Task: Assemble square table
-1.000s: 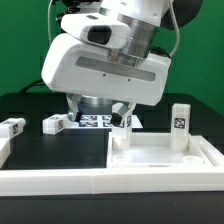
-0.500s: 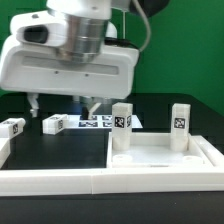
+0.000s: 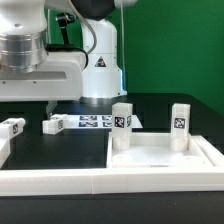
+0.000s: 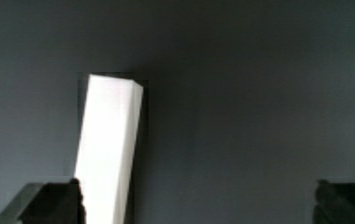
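Note:
The square table's white slab [image 3: 165, 158] lies at the exterior view's right, with two white tagged legs [image 3: 122, 126] [image 3: 180, 126] standing upright at its back corners. Two more legs [image 3: 55, 124] [image 3: 12, 127] lie loose on the black table at the left. My gripper [image 3: 22, 100] hangs open over that left area, and one dark finger [image 3: 48, 105] shows just above the nearer loose leg. In the wrist view a long white leg [image 4: 112, 140] lies on the dark table close beside one fingertip [image 4: 53, 205]. My gripper [image 4: 197, 208] holds nothing.
The marker board [image 3: 95, 122] lies flat at the back middle, between the loose legs and the slab. A long white border rail [image 3: 60, 180] runs along the front and turns up the left side. The arm's white base [image 3: 100, 60] stands behind.
The arm has swung from above the marker board and the upright leg to the exterior view's left, uncovering the base behind. The jaws stayed open. No part has moved.

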